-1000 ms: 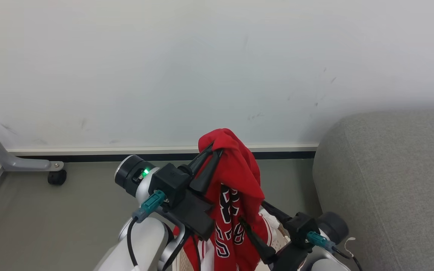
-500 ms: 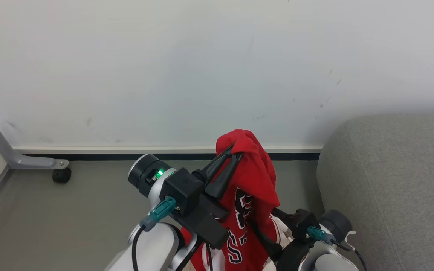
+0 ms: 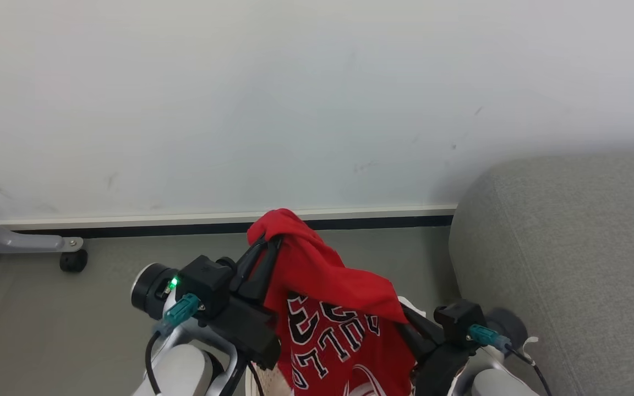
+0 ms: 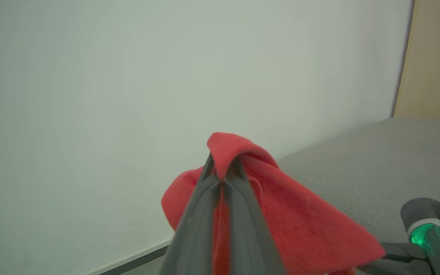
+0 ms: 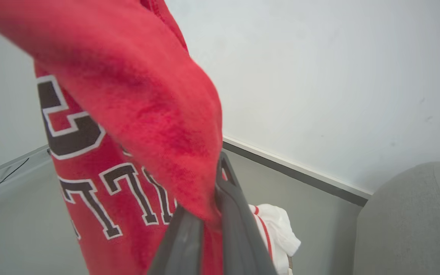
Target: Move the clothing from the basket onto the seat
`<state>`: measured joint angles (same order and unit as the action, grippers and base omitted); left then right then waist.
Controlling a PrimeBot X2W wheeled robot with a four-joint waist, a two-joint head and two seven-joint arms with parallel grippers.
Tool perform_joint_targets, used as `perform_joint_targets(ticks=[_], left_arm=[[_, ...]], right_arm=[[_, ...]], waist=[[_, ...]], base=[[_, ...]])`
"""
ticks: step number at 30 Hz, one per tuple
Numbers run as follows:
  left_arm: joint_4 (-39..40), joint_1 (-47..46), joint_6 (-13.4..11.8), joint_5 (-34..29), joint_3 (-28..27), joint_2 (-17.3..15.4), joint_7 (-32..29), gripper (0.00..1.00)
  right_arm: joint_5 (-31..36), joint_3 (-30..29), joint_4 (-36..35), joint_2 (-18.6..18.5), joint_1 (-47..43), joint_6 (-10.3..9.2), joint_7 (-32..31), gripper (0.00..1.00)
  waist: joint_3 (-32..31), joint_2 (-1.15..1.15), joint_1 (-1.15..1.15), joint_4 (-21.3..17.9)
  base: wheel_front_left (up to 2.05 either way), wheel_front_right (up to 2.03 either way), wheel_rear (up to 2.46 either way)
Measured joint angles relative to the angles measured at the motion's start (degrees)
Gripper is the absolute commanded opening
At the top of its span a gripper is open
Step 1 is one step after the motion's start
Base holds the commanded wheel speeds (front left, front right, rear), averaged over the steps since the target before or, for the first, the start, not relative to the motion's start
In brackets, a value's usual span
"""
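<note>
The right gripper (image 5: 214,191) has just closed its jaws on the red clothing (image 3: 322,275), joining the left gripper (image 3: 264,247), already clamped on it. Garment hangs lifted beside the seat (image 3: 570,264), ready for transfer.

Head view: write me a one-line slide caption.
Left gripper and right gripper hold the red clothing aloft, the grey seat to the robot's right.

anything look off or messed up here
Nothing spilled or damaged. The red jersey hangs bunched between the left gripper and right gripper, both shut on it, its lettering upside down in the head view. Faint scuffs mark the wall.
</note>
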<state>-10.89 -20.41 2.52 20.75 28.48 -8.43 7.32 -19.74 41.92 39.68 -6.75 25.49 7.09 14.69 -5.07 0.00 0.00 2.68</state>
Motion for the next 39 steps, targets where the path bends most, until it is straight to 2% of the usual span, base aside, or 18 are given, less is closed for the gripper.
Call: perform_joint_targets(ticks=[1,2,14,25,39], left_arm=[[-0.5,0.4,-0.1,0.3,-0.3,0.0,0.0,0.87],[-1.0,0.7,-0.3,0.5,-0.6,-0.1,0.0,1.0],[-3.9,5.3,-2.1,2.9,-2.7,0.0,1.7,1.0],[-4.6,9.7,-2.1,3.3,-1.8,0.8,3.7,1.0],[-4.0,12.7,-3.0,3.3,-0.7,2.0,5.4,1.0]], right_arm=[[-0.2,-0.3,-0.4,-0.3,-0.3,0.0,0.0,0.0],[-0.6,-0.6,-0.7,-0.6,-0.5,0.0,0.0,0.0],[-2.5,-7.3,-6.6,-4.5,-2.5,-0.13,0.0,0.0],[-2.3,-12.2,-15.0,-9.5,-6.6,-3.78,0.0,0.0],[-0.8,-14.7,-26.5,-12.4,-13.5,-7.2,0.0,0.0]], waist=[[0.1,0.0,0.0,-0.3],[0.1,0.0,0.0,-0.7],[0.4,0.0,0.0,-4.7],[0.3,0.0,0.0,-9.5],[0.6,0.0,0.0,-17.5]], base=[[0.0,0.0,0.0],[0.0,0.0,0.0],[0.0,0.0,0.0],[0.0,0.0,0.0],[0.0,0.0,0.0]])
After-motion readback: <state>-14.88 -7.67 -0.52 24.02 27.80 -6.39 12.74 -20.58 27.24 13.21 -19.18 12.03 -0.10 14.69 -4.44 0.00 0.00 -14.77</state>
